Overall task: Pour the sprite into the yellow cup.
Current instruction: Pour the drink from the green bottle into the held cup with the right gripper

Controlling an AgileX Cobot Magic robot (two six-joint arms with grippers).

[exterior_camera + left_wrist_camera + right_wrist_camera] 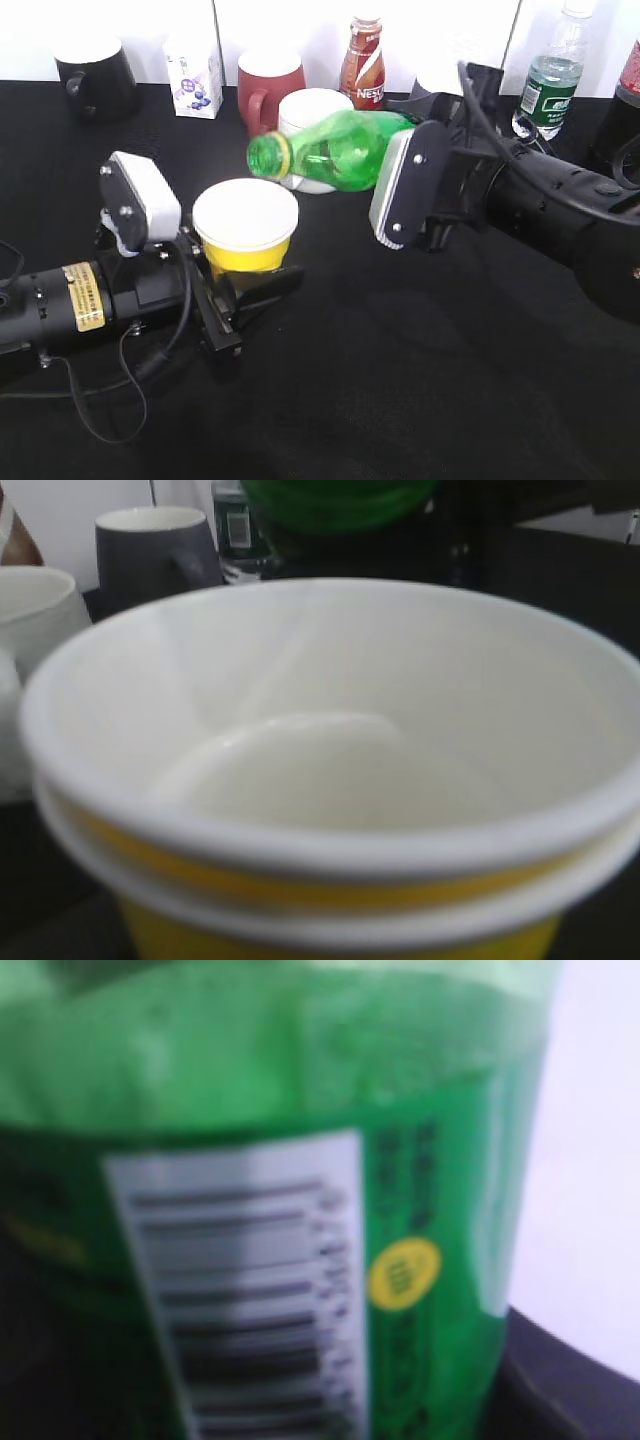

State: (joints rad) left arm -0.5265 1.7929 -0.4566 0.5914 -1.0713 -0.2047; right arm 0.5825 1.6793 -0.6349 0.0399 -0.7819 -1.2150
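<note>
The sprite (335,148) is a translucent green bottle held on its side in the air, its open neck pointing left above and just behind the yellow cup (246,232). My right gripper (420,170) is shut on the bottle's body; the right wrist view is filled by its green label and white barcode (250,1300). My left gripper (235,285) is shut on the yellow cup and holds it upright. The left wrist view looks into the cup's white inside (320,780), with the green bottle (335,500) above its far rim. No liquid shows in the cup.
Along the back edge stand a black mug (98,78), a small milk carton (193,75), a red mug (268,88), a white mug (312,112), a brown Nescafe bottle (363,66), a clear water bottle (550,80) and a dark cola bottle (625,90). Black tablecloth (400,380) covers the front.
</note>
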